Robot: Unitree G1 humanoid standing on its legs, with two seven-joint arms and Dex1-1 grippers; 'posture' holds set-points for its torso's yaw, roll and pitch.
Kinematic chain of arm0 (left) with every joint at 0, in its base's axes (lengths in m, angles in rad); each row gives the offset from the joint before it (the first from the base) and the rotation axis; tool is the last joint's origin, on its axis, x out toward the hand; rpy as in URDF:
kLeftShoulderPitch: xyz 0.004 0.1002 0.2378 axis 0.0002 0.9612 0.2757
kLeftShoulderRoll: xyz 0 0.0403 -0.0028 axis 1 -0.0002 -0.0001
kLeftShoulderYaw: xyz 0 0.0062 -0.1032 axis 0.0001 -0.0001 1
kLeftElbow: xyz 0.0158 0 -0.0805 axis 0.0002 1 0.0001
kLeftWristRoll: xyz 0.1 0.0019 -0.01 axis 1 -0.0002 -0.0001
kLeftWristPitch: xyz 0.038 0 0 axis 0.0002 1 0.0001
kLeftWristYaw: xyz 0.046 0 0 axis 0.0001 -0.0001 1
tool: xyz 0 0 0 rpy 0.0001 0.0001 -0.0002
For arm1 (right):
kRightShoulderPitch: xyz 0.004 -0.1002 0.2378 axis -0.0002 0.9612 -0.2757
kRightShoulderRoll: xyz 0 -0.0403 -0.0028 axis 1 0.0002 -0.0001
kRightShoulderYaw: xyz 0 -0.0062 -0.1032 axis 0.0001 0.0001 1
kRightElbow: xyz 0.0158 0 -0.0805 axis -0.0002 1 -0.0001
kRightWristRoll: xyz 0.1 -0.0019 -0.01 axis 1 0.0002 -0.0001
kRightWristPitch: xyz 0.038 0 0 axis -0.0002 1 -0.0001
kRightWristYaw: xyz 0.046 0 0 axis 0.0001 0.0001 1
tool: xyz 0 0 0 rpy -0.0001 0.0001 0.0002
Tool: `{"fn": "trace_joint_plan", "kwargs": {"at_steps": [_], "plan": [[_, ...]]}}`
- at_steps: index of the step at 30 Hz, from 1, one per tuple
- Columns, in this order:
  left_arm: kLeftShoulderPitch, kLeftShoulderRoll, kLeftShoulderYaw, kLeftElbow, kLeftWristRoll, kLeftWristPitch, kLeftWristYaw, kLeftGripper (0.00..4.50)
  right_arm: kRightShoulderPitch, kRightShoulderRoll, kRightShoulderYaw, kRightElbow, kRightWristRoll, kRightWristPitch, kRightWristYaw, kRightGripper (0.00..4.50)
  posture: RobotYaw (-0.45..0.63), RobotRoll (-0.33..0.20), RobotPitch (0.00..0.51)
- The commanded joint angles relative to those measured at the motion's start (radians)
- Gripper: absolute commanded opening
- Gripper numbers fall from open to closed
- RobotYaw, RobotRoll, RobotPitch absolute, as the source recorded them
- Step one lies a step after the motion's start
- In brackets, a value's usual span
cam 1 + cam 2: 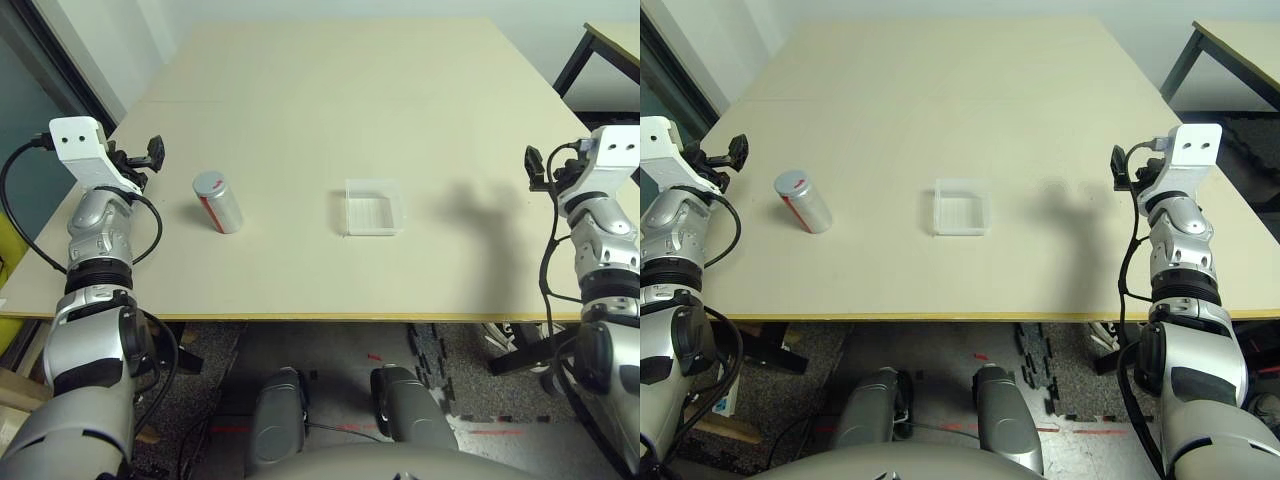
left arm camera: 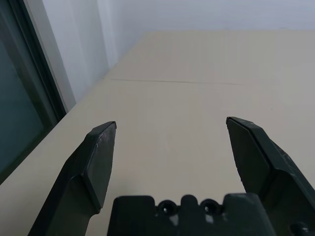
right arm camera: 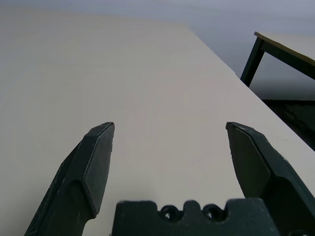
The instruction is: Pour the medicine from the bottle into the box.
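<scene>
- Bottle first: the small white cylindrical pill bottle with a red label and grey round cap [image 1: 218, 202] stands left of centre in the left eye view, cap on, leaning slightly away from the lens; I judge it was set there to sit within easy reach of the left arm.
- Clear plastic shallow square tray, the box [image 1: 374, 207], lies flat near the middle of the frame, well apart from the bottle and open upward, so it is ready to catch whatever is tipped out.
- No pills can be made out in the box or on the pale beige wooden table [image 1: 330, 90]; the medicine is presumably inside the capped bottle.
- The left gripper [image 2: 170, 130] hovers at the left edge of the frame, beside the bottle but apart from it; its two black fingers are spread wide with nothing between them.
- The right gripper [image 3: 170, 130] hangs at the right edge, well apart from the box, fingers likewise spread wide and holding nothing.
- Both arms sit at the table's sides like a waiting pose, so the task looks unstarted: the cap must come off before any pouring.
</scene>
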Motion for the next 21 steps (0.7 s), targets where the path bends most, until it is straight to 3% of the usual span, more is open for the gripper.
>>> {"fn": "trace_joint_plan", "kwargs": {"at_steps": [1, 21], "plan": [[-0.004, 0.000, 0.000, -0.003, 0.002, 0.003, 0.005, 4.48, -0.015, 0.005, 0.002, 0.015, 0.000, -0.012, 0.002, 4.50, -0.11, 0.000, 0.070], [0.011, 0.003, 0.004, -0.060, -0.008, 0.041, 0.003, 4.48, -0.045, 0.031, -0.008, 0.007, 0.040, -0.012, 0.107, 4.50, -0.10, 0.000, 0.074]]}}
